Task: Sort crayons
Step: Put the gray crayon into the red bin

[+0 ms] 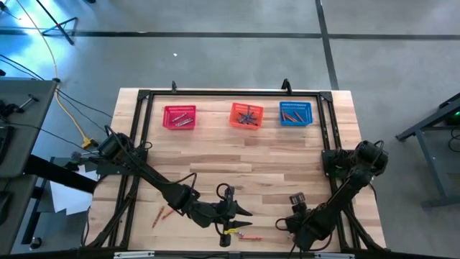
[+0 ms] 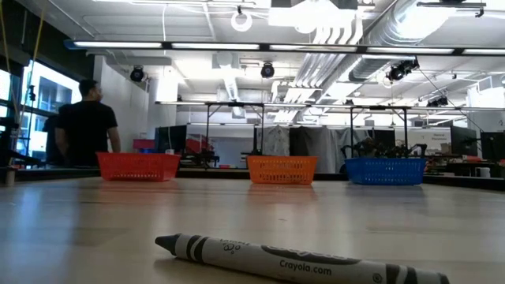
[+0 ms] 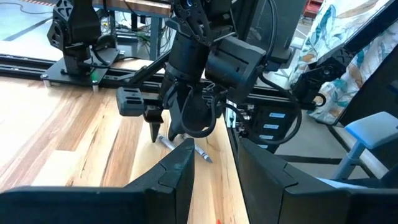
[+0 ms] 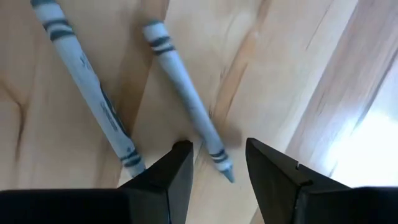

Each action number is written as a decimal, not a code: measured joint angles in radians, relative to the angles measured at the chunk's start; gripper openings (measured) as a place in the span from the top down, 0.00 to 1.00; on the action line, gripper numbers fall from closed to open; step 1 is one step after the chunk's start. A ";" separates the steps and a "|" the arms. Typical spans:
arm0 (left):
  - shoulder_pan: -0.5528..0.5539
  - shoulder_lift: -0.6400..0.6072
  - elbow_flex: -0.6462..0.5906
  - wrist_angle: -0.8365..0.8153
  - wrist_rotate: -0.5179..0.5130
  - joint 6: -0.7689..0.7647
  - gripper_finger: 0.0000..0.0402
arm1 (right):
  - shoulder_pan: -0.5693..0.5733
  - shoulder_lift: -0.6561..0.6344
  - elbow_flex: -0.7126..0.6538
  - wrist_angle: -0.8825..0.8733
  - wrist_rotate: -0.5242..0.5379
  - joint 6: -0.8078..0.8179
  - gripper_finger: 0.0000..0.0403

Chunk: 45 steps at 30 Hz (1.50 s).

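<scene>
Two grey crayons (image 4: 87, 93) (image 4: 186, 99) lie flat on the wooden table, side by side. My right gripper (image 4: 217, 152) points down over them, open. Its fingers stand on either side of the tip end of one crayon, and I cannot tell that they touch it. The left wrist view shows the same gripper (image 3: 166, 134) above the grey crayons (image 3: 186, 148). My left gripper (image 3: 214, 168) is open with nothing between its fingers, hovering close by toward the table's left (image 1: 237, 210). Another grey crayon (image 2: 300, 264) lies close to the low camera.
A red basket (image 1: 180, 116), an orange basket (image 1: 246, 115) and a blue basket (image 1: 296, 114) stand in a row at the far edge, each with crayons inside. Red-orange crayons (image 1: 162, 214) (image 1: 248, 237) lie near the front edge. A person (image 2: 85, 126) stands in the room beyond.
</scene>
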<state>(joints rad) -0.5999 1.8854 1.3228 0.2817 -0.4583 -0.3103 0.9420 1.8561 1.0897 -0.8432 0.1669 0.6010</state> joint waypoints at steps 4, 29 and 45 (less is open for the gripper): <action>0.000 0.000 0.000 0.000 0.000 0.000 0.73 | -0.001 0.000 0.000 0.019 -0.005 0.000 0.63; 0.000 0.000 0.000 0.000 -0.001 -0.001 0.73 | -0.045 0.000 0.004 0.136 -0.070 0.078 0.96; 0.006 0.000 0.001 -0.005 0.000 0.041 0.73 | -0.014 -0.200 0.259 -0.299 0.387 0.080 0.99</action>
<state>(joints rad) -0.5941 1.8851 1.3235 0.2763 -0.4587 -0.2692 0.9284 1.6557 1.3490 -1.1426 0.5543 0.6813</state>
